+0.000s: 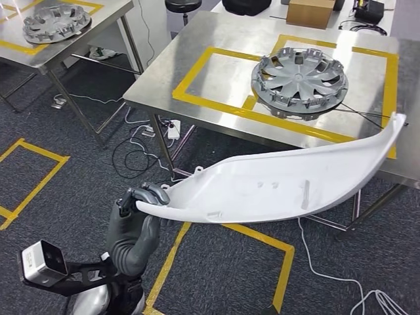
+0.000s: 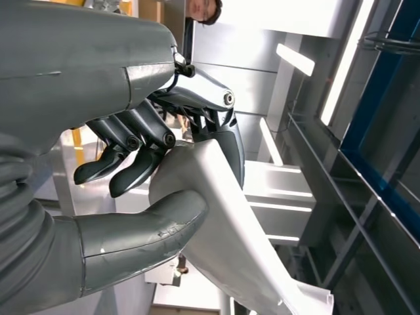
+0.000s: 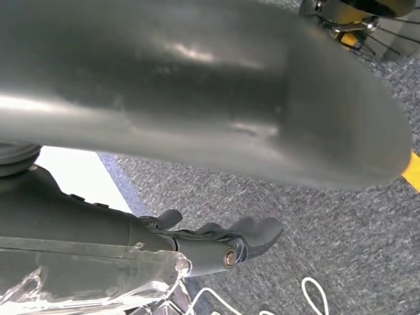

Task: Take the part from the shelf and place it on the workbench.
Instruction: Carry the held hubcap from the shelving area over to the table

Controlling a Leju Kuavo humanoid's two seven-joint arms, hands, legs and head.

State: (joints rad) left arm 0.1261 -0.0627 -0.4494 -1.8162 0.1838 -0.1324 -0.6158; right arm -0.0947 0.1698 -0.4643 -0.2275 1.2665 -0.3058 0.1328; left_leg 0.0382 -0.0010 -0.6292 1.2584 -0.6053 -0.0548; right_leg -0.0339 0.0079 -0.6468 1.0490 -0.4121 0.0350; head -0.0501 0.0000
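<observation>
Beside the steel workbench (image 1: pixel 163 79), the left hand (image 1: pixel 134 226) gripped one end of the long white part (image 1: pixel 277 184), held above the floor; its free end should be lifted over the table edge, clearing the hubcap (image 1: pixel 298 77); the right hand (image 3: pixel 223 246) hung empty, fingers loosely extended.

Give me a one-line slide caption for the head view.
Left hand holds one end of a long white part above the carpet, beside the steel workbench bearing a wheel cover.
</observation>
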